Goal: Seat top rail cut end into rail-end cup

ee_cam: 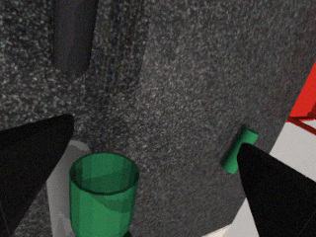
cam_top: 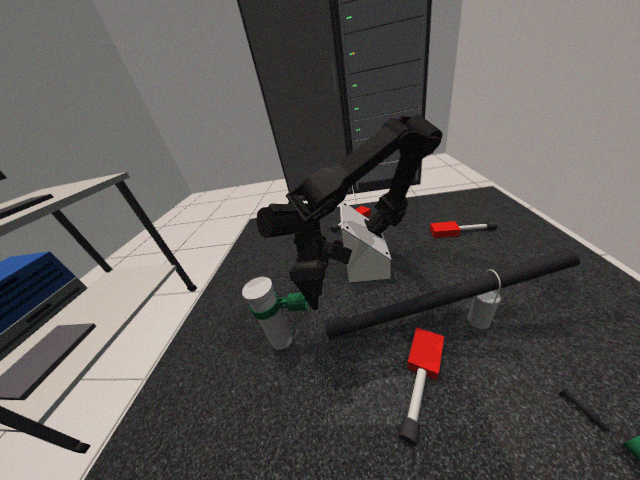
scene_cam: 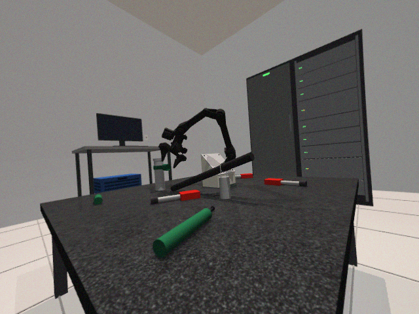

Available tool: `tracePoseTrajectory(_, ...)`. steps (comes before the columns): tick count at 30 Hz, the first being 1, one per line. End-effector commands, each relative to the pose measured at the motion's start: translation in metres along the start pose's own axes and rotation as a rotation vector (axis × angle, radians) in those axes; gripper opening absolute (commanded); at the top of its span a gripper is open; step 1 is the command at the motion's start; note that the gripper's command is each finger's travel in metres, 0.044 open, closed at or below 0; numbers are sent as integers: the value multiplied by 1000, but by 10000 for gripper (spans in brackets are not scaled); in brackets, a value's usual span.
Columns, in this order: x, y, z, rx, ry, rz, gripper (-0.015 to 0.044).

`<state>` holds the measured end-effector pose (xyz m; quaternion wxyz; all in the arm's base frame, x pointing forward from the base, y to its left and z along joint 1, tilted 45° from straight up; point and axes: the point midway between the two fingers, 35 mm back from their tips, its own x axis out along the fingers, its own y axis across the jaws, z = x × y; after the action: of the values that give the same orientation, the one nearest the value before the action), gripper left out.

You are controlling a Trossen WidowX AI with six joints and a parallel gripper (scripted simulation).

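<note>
The worktop (cam_top: 258, 413) is dark grey with a fine pale speckle. On it, the rail (cam_top: 449, 293) is plain charcoal black. The big post (cam_top: 268, 315) near the worktop's left edge is light grey with a white cap, ringed by a green brace band (cam_top: 263, 311) that carries a green rail-end cup (ee_cam: 104, 190), translucent-looking in the wrist view. The small post (cam_top: 483, 308) is pale grey. The pincer (ee_cam: 158, 173) is matt black. Mallets (cam_top: 424, 361) have red heads, white handles and dark grey grips. A green cylinder (scene_cam: 182, 232) lies toward the near edge in the exterior view.
</note>
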<state>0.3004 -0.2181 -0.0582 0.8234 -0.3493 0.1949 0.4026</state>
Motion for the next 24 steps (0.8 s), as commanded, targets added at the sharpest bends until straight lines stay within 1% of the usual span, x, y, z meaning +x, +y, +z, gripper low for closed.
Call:
tracePoseTrajectory(1,-3,-2,3,60,2,1,440)
tracePoseTrajectory(10,-45,-23,57,876,44,-7,440)
tracePoseTrajectory(19,-83,-28,115,1694,78,-52,440)
tracePoseTrajectory(21,-86,-28,120,1755,81,-55,440)
tracePoseTrajectory(24,-86,-28,120,1755,81,-55,440)
